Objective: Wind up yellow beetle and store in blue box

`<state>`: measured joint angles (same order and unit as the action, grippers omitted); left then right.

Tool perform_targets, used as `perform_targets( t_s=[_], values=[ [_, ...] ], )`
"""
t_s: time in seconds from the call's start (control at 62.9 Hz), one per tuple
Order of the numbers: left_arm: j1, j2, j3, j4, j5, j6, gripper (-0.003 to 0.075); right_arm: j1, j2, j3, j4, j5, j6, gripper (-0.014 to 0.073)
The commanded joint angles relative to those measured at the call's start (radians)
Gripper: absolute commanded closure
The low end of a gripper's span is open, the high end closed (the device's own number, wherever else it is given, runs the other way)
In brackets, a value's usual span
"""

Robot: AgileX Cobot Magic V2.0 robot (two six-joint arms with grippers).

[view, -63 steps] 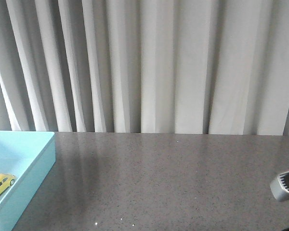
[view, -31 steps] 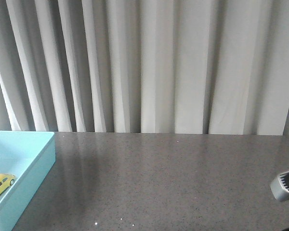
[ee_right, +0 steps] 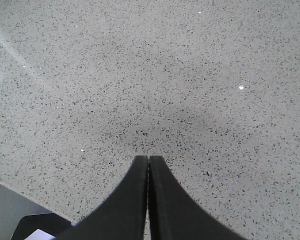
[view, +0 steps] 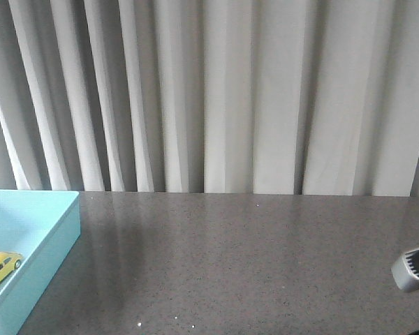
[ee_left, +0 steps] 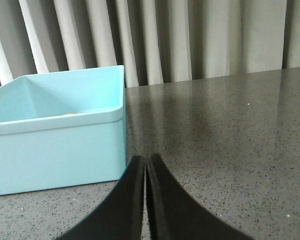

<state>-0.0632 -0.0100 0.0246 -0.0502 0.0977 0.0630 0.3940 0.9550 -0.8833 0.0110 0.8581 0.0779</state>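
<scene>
Though mostly hidden from wrist views, yellow beetle [view: 1, 268] inside blue box [view: 56, 230], front view

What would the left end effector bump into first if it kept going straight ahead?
Probably nothing soon. The shut left end effector points along the bare table, just beside the blue box corner, toward the far curtain.

Pale pleated curtain [view: 230, 98] — grey speckled table [view: 251, 265].
</scene>
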Motion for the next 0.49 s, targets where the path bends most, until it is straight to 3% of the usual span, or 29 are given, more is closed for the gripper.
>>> perform_targets(
  t_s=[0.0,0.095,0.191,0.477],
  values=[
    [-0.007,-0.016,-0.008,0.0,-0.082,-0.009,0.0726,0.0,-0.012,-0.027,-0.002,-0.052,-0.009,0.0601],
    [-0.007,-0.016,-0.008,0.0,-0.082,-0.009,0.0726,0.0,-0.012,-0.027,-0.011,-0.057,-0.011,0.0601],
    [-0.007,-0.016,-0.008,0.0,-0.081,-0.009,0.0726,-0.026,-0.063,0.024,-0.113,-0.131,-0.013,0.0601],
    [-0.006,-0.016,-0.008,0.0,-0.08,-0.009,0.0726,-0.26,-0.433,0.448,-0.097,-0.644,-0.008,0.0601]
  ],
)
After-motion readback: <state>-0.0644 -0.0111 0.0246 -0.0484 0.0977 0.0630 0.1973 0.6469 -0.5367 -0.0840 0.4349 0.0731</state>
